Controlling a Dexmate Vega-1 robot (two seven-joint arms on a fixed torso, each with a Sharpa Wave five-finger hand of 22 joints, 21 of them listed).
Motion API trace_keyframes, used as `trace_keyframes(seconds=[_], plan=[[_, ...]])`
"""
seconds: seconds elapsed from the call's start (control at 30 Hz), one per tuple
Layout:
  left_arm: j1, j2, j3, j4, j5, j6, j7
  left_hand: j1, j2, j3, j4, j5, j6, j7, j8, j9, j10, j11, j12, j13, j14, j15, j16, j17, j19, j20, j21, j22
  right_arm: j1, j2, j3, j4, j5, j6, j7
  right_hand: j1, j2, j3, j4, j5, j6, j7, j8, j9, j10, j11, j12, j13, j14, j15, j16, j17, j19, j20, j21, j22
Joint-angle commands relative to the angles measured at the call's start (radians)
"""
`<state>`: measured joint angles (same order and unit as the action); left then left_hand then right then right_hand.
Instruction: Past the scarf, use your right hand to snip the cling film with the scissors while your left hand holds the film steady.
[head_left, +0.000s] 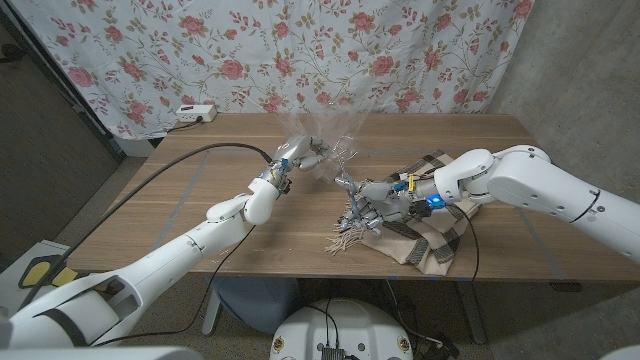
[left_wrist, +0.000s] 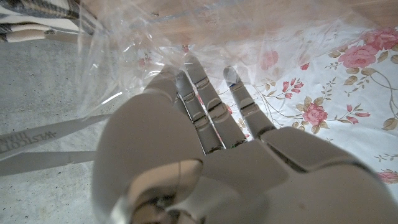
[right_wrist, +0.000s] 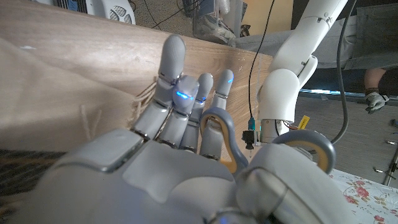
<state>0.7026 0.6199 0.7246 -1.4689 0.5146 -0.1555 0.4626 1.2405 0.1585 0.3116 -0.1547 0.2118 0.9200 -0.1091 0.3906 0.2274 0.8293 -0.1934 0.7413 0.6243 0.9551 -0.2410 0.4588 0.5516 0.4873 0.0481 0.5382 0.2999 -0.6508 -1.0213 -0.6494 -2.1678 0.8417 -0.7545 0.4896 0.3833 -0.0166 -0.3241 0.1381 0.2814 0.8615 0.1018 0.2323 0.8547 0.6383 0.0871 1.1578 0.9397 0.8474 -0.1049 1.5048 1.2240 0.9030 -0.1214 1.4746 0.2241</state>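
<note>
A crumpled sheet of clear, glossy cling film (head_left: 325, 140) stands raised above the middle of the brown wooden table (head_left: 200, 190), gathered at its lower left and fanning upward so the rose-printed curtain (head_left: 400, 50) shows through it. In the left wrist view the film (left_wrist: 124, 56) drapes over the fingers, wrinkled and catching white glare. The white left hand (head_left: 290, 160) grips the film's lower edge, fingers closed into the bunched plastic and lifted off the tabletop.

The white right hand (head_left: 385, 195) holds the grey-handled metal scissors (head_left: 352, 185), its fingers through the loops (right_wrist: 217, 134); the blades point toward the film and end just beside its lower right edge. Whether the blades touch the plastic cannot be told. The two long metal blades (left_wrist: 43, 149) show beside the film in the left wrist view.

Under the right hand lies the beige plaid scarf with fringed ends (head_left: 430, 235), near the table's front right edge, its fringe spreading toward the centre. A white power strip (head_left: 196, 113) sits at the far left corner, well apart. Bare wood lies along the far side behind the film and across the left half around the black cable (head_left: 180, 165).
</note>
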Motion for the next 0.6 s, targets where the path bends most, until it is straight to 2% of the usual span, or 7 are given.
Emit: trace_keyframes(seconds=[0.03,0.3,0.6], plan=[[0.009,0.009,0.009,-0.005,0.008,-0.012,-0.017,0.006,-0.003,0.007,-0.004,0.006,0.003,-0.003,-0.003,-0.001,0.009,-0.008,0.010,0.003,-0.004,0.003,0.004,0.007,-0.005,0.005,0.006,0.004,0.031,0.010,-0.007,0.019,-0.015,-0.014,0.013,0.008,0.007,-0.002,0.000,0.000,-0.063,0.072,-0.001,0.002,0.000,0.006,0.006,-0.003,0.001,-0.093,-0.008,-0.005,0.007,-0.066,-0.004,-0.002],[0.020,0.012,0.002,-0.005,0.005,-0.015,-0.010,0.005,-0.005,0.008,-0.005,0.007,0.006,-0.004,-0.007,-0.002,0.010,-0.009,0.010,0.006,-0.007,0.004,0.004,0.013,-0.007,0.004,0.010,0.003,0.028,-0.001,0.009,0.023,-0.010,-0.010,0.008,0.008,0.008,-0.002,0.001,-0.001,-0.063,0.072,-0.002,0.002,-0.001,0.008,0.011,-0.003,0.005,-0.093,-0.009,-0.001,0.008,-0.068,-0.006,-0.005],[0.018,0.009,-0.002,0.003,0.011,-0.031,0.010,0.005,-0.005,0.011,-0.005,0.007,0.005,-0.004,-0.014,-0.003,0.004,-0.008,0.006,0.006,-0.013,0.003,0.001,0.020,-0.013,0.005,0.014,0.002,0.040,0.009,-0.016,0.042,-0.027,-0.015,0.033,0.009,0.011,-0.002,0.001,-0.002,-0.063,0.071,-0.003,0.002,-0.002,0.008,0.011,-0.009,0.007,-0.092,-0.011,0.002,0.007,-0.068,-0.005,-0.003]])
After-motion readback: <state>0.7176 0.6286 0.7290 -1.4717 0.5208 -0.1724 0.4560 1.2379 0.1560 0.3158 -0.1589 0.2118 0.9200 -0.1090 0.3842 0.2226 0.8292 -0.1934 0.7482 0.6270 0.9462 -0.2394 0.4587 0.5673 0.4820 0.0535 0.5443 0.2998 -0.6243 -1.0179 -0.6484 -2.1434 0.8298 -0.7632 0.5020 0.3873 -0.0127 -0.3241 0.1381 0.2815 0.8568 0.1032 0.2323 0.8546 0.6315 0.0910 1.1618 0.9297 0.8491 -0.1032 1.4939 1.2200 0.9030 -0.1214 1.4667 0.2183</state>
